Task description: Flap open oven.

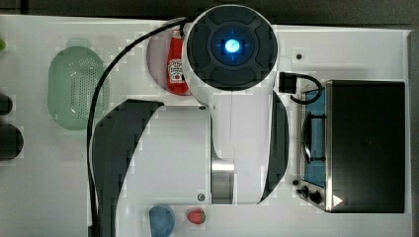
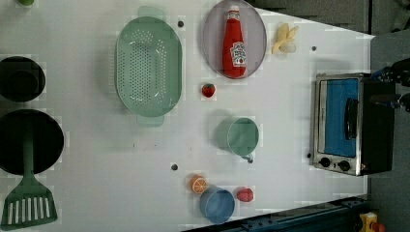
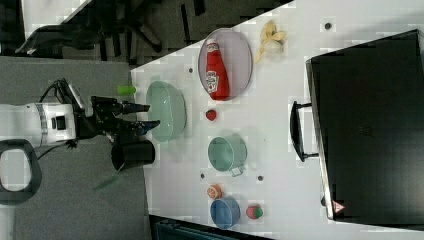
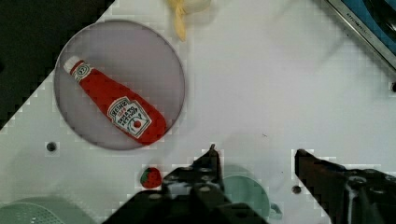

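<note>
The oven stands at the left view's right, with a black top and a silver frame. Its blue glass door is closed, the bar handle lies across it, and two dark knobs sit at one end. In the right view my gripper is well away from the oven's handle, with its fingers spread. In the wrist view my gripper is open with nothing between its fingers, above the white table. A corner of the oven shows far from it.
A ketchup bottle lies on a grey plate with a banana peel beside it. A green colander, mint cup, strawberry, orange slice and blue cup are spread over the table. Black pans and a spatula lie at the left view's left.
</note>
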`<move>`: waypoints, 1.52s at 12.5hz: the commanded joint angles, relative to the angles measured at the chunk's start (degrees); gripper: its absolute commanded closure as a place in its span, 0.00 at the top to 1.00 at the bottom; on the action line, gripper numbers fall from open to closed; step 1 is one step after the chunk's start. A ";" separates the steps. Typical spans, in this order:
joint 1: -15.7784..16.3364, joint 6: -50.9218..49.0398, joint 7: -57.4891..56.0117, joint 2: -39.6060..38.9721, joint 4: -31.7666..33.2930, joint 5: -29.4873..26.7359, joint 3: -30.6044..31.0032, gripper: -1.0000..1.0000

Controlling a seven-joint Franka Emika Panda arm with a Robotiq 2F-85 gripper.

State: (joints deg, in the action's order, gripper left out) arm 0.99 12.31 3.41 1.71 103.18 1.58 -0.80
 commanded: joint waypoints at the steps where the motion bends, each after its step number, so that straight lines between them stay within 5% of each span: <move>1: -1.58 -4.42 -1.88 16.48 11.37 0.25 -3.03 0.79; 3: -1.58 -4.37 -1.88 16.48 11.39 0.25 -3.03 1.00; 7: -1.58 -4.37 -1.88 16.49 11.39 0.25 -3.06 1.00; 8: -1.59 -4.38 -1.88 16.49 11.40 0.26 -3.08 0.95; 14: -1.88 -4.35 -1.88 16.36 11.96 0.27 -3.87 0.22; 19: -3.33 -3.79 -15.18 15.34 14.35 0.31 -8.12 0.17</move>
State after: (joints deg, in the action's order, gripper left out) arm -0.68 9.04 -3.33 17.36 116.61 1.59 -8.43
